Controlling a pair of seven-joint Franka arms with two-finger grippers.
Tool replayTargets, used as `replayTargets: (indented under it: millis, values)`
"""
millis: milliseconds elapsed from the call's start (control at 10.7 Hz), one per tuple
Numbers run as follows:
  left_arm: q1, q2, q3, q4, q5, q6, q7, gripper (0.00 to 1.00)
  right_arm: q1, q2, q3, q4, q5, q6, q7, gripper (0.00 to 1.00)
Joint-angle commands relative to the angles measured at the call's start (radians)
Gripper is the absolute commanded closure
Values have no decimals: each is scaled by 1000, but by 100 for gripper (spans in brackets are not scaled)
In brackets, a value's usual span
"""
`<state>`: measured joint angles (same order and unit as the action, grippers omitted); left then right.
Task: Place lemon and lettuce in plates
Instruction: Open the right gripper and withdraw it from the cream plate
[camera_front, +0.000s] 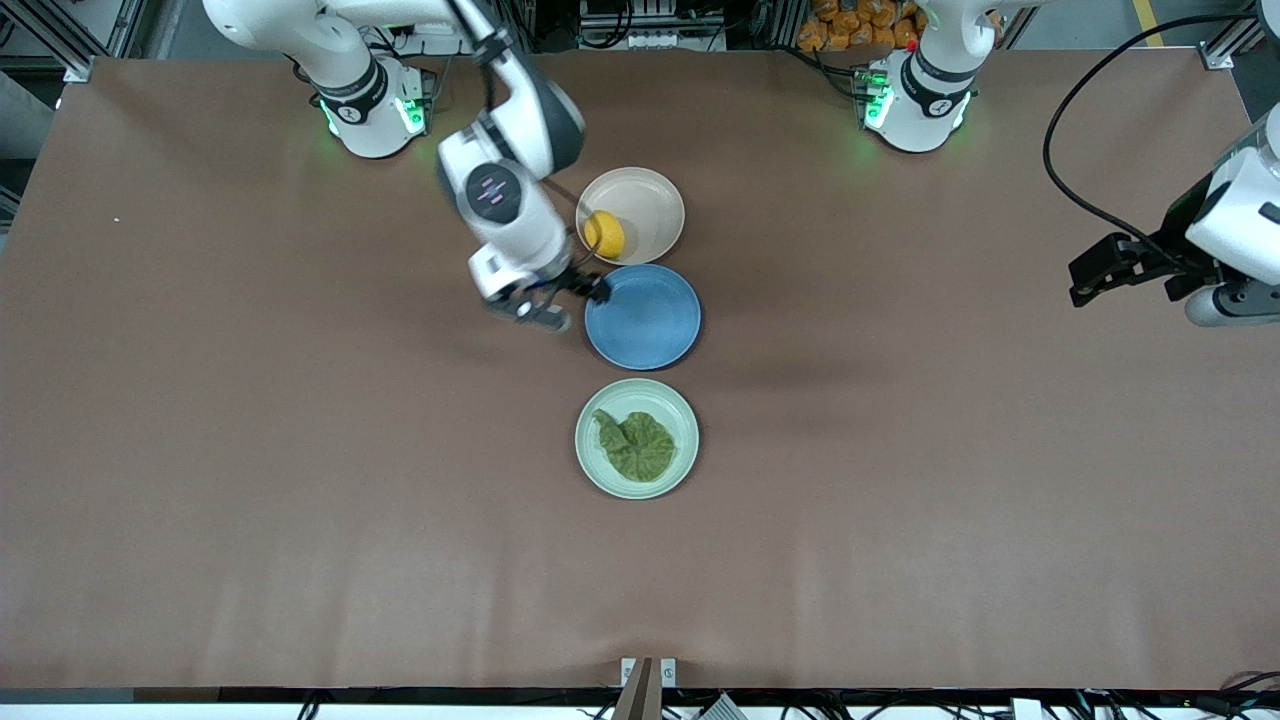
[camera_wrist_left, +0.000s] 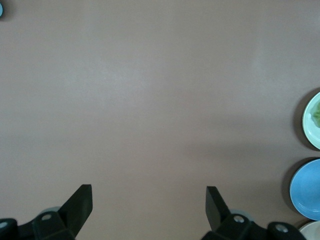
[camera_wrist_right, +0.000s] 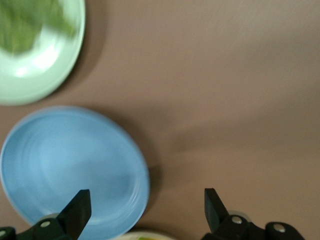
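Note:
The lemon (camera_front: 604, 234) lies in the pale beige-pink plate (camera_front: 652, 205), the plate farthest from the front camera. The lettuce (camera_front: 636, 444) lies flat in the mint green plate (camera_front: 600, 462), nearest the camera; that plate (camera_wrist_right: 55, 70) and leaf (camera_wrist_right: 27, 22) also show in the right wrist view. My right gripper (camera_front: 566, 303) is open and empty, up over the blue plate's edge, beside the lemon's plate. My left gripper (camera_front: 1128, 270) waits open and empty over bare table at the left arm's end; its fingertips (camera_wrist_left: 82, 200) frame only tabletop.
A blue plate (camera_front: 650, 325) sits between the two task plates, with nothing in it; it fills much of the right wrist view as the blue plate (camera_wrist_right: 60, 165). The three plates form a line mid-table. A black cable (camera_front: 1060, 150) hangs by the left arm.

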<state>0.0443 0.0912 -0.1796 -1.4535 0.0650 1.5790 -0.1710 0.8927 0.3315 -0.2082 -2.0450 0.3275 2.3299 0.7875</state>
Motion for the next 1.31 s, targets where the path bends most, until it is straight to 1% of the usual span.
replayTargets:
  millis: [0,94,281,374,561,655,842,935,1122,1216]
  values:
    - [-41,-36,34,-21,-2,-17,19,0,-110,-12,-68,54,-8,-125,-230,0]
    - [-64,-42,61,-24,-4,-23,21,0,-150,-12,-89,75,-8,-171,-304,0]
    - [-64,-51,71,-27,-48,-40,22,0,-213,-8,-158,117,-8,-254,-507,0]
    - [-64,-51,77,-27,-63,-40,24,0,-253,-5,-169,118,-8,-254,-561,0]
    - [-64,-59,85,-28,-92,-40,53,0,-323,-5,-168,117,-11,-251,-637,0]
    - [-61,-62,85,-27,-97,-40,57,0,-390,-5,-149,121,-60,-248,-640,0]
    - [-61,-62,83,-27,-97,-39,65,0,-551,-12,-29,120,-242,-189,-628,0]
    - [-63,-62,83,-24,-96,-39,68,0,-643,-23,37,120,-284,-188,-629,0]
    - [-63,-62,83,-24,-97,-34,84,0,-820,-74,204,109,-292,-199,-634,0]
    - [-63,-62,83,-24,-97,-33,85,0,-859,-113,242,86,-304,-199,-634,0]
